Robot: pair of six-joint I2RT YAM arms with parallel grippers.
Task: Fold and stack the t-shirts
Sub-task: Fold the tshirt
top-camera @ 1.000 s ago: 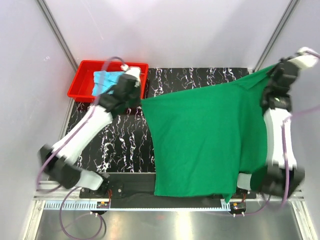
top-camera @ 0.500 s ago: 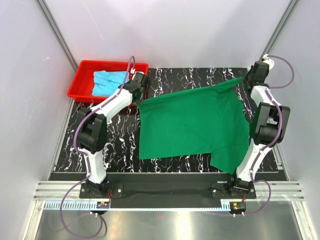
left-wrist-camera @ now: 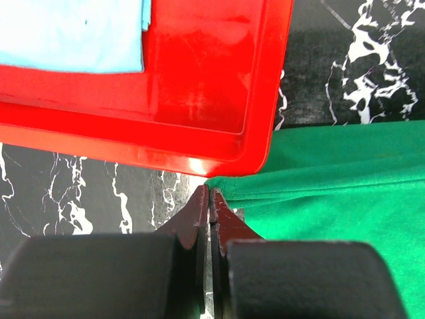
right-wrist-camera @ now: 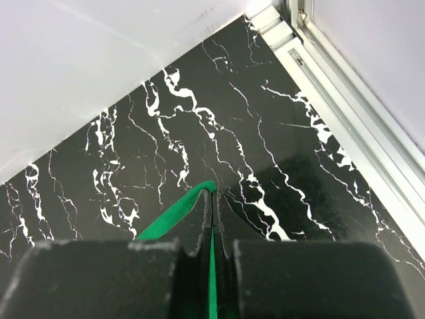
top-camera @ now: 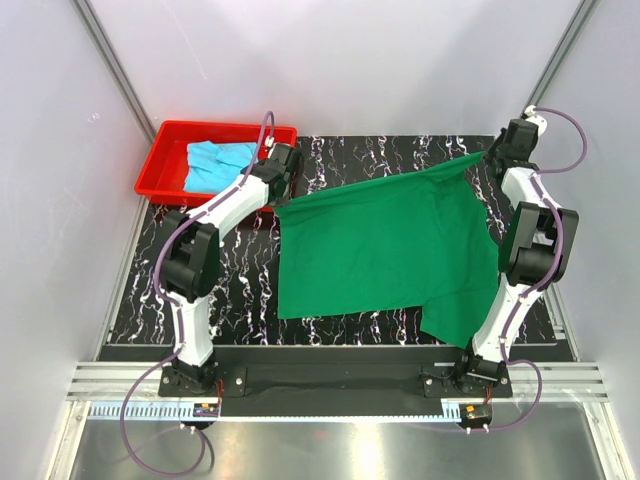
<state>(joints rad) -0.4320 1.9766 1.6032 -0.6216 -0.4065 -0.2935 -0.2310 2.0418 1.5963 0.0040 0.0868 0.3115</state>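
Observation:
The dark green t-shirt (top-camera: 380,245) lies spread over the black marbled table, with its lower right part bunched toward the right arm's base. My left gripper (top-camera: 283,200) is shut on its far left corner (left-wrist-camera: 332,199), right beside the red tray's corner. My right gripper (top-camera: 488,156) is shut on the far right corner, and a green strip (right-wrist-camera: 172,216) runs into its jaws (right-wrist-camera: 212,194). The light cyan-blue t-shirt (top-camera: 215,160) lies crumpled in the red tray and also shows in the left wrist view (left-wrist-camera: 73,33).
The red plastic tray (top-camera: 165,165) stands at the far left of the table, its wall (left-wrist-camera: 219,100) just ahead of my left gripper (left-wrist-camera: 209,193). White walls and an aluminium rail (right-wrist-camera: 345,119) close in on the far right corner.
Both arms have come down from high above the table and reached to its far edge. The green t-shirt went from hanging near the camera to lying spread on the table.

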